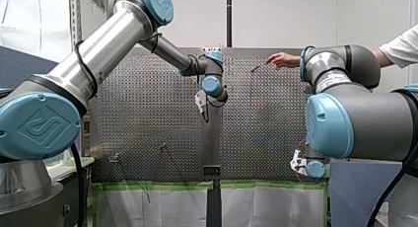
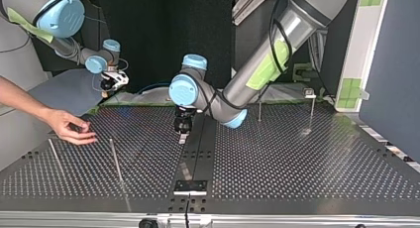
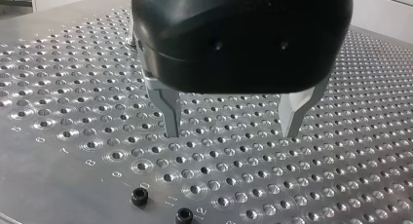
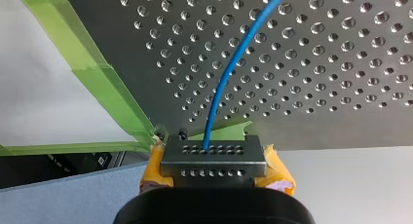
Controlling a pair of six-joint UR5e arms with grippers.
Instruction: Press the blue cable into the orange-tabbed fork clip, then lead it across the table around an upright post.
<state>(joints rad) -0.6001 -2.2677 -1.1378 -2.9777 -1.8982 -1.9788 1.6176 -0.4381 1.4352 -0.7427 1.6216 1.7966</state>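
My left gripper (image 3: 229, 124) hangs just above the perforated table (image 3: 73, 87) near its middle seam. Its two metal fingers (image 3: 168, 109) stand wide apart with nothing between them. Two small black screws (image 3: 140, 196) sit in the plate just beside it, towards the wrist camera. Well apart from that gripper, off the table's far edge in the top view, my right gripper (image 4: 213, 153) has its yellow pads (image 4: 278, 171) closed on a metal block with holes. The blue cable runs up out of it, over a strip of green tape (image 4: 92, 73) and across the holes until it leaves the wrist view. At the top view's left of my left gripper, a person's hand (image 2: 74, 127) reaches in low over the plate; its fingers are pinched on something I cannot make out. A thin upright post (image 2: 115, 161) stands between that hand and my left gripper, and another (image 2: 53, 156) stands beyond the hand. Two more posts (image 2: 259, 110) (image 2: 312, 111) rise on the gripper's other side. A dark block (image 2: 190, 187) sits on the seam at the near edge, straight out from the gripper.
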